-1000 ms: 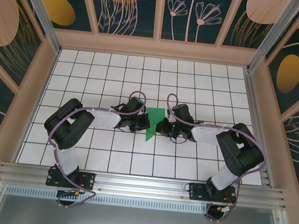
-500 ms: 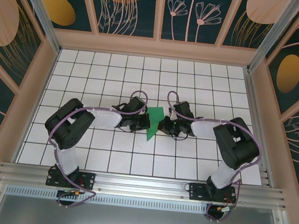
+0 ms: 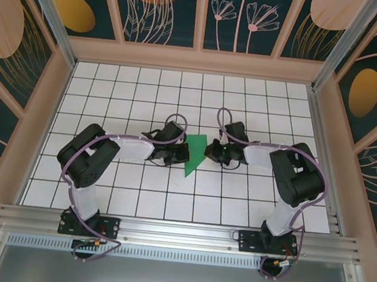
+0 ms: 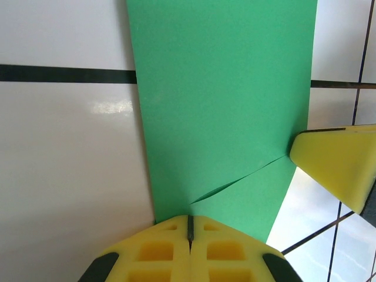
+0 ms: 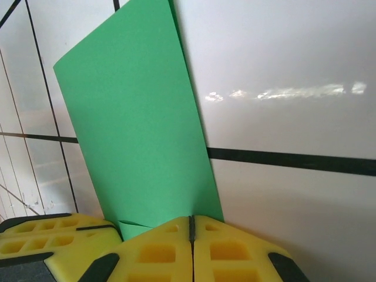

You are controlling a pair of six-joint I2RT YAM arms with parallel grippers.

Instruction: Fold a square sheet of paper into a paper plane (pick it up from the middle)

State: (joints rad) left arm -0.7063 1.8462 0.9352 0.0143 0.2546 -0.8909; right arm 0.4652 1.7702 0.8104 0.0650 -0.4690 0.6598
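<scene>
Two grippers meet at the middle of the gridded table point(image 3: 134, 196), the left gripper point(image 4: 189, 226) and the right gripper point(image 5: 191, 226), each with its yellow pads closed to a thin seam. Between them lies the square sheet of paper point(image 3: 194, 154), folded into a green wedge that narrows toward the arms. Each pair of tips sits right at its edge, though whether the paper is nipped inside either seam or only touched cannot be made out. From above, the dark wrists cover the fingertips, and the left wrist view cuts the sheet off at the top.
</scene>
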